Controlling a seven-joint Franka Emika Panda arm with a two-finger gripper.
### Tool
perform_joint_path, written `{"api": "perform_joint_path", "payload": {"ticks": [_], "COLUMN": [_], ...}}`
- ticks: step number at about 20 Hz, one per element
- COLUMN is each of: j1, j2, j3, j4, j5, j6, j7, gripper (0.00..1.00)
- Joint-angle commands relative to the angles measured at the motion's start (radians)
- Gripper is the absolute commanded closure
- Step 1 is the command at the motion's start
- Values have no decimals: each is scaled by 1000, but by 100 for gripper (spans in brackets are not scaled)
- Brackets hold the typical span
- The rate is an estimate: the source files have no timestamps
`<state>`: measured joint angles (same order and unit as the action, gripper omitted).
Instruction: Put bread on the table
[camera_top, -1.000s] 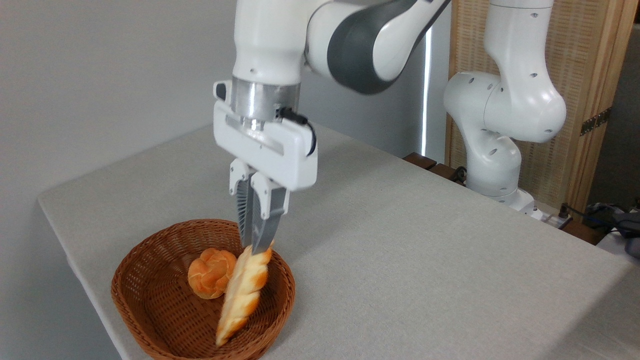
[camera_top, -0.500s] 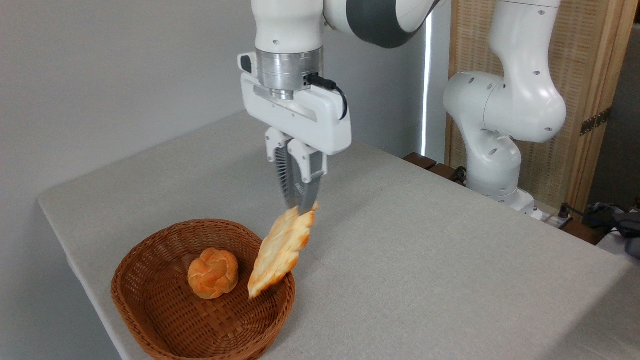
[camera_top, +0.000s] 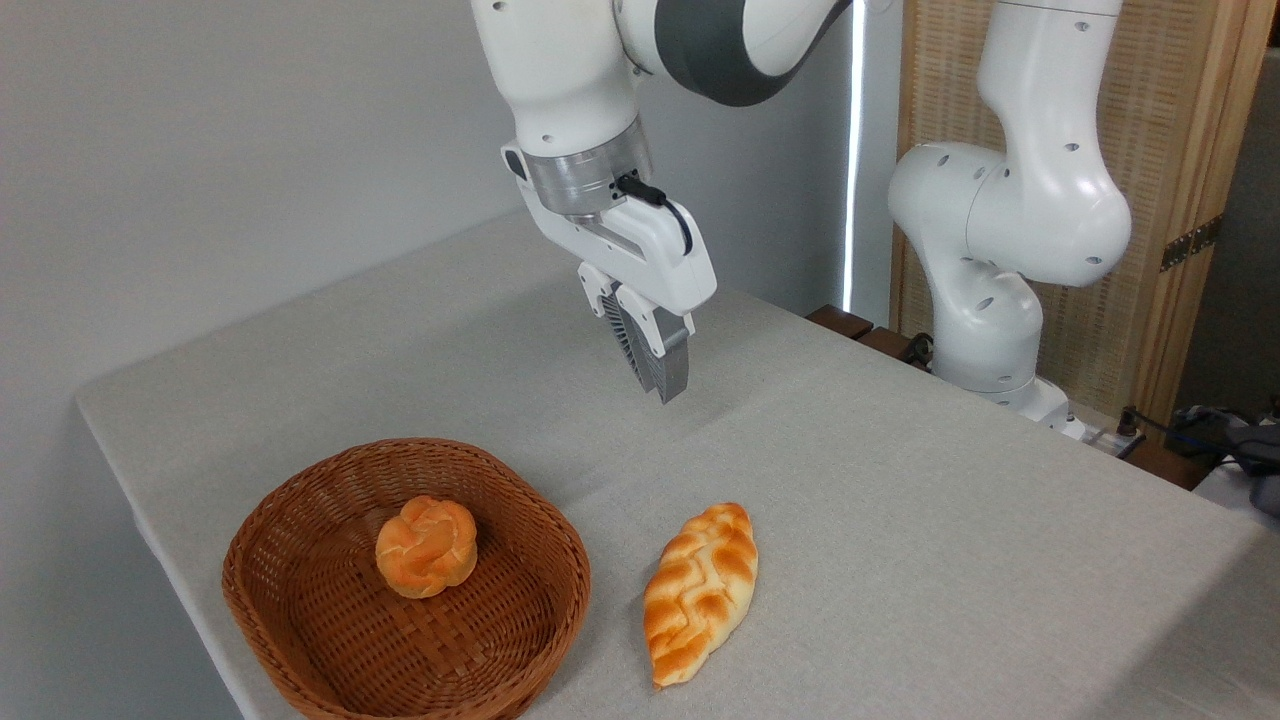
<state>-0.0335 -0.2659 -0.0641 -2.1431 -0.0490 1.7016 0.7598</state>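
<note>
The bread (camera_top: 700, 591), a long braided loaf with a pale golden and orange-brown crust, lies flat on the light grey table (camera_top: 850, 480), just right of the wicker basket (camera_top: 300, 620). My gripper (camera_top: 665, 385) hangs tilted well above the table, up and slightly left of the loaf. Its fingers (camera_top: 672, 360) stand close together with no gap showing and nothing between them. It touches neither the loaf nor the table.
A small round orange knotted bun (camera_top: 426, 546) sits inside the basket near the table's front left corner. The arm's white base (camera_top: 985, 300) stands at the table's far right edge, with a wooden screen (camera_top: 1180, 150) behind it.
The loaf was lifted out of the basket hanging from my fingers, carried right, and now lies on the table, free of my grip. My gripper has moved right and tilted.
</note>
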Motion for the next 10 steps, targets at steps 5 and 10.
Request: {"api": "perform_joint_path", "payload": {"ticks": [5,10], "j1": [0,1], "j2": [-7,23], "j3": [-19,-8], "j4": [58,181], "j5": [-8,-17], "j6": [50,50], "j7": [19,12], "gripper": [0,0]}}
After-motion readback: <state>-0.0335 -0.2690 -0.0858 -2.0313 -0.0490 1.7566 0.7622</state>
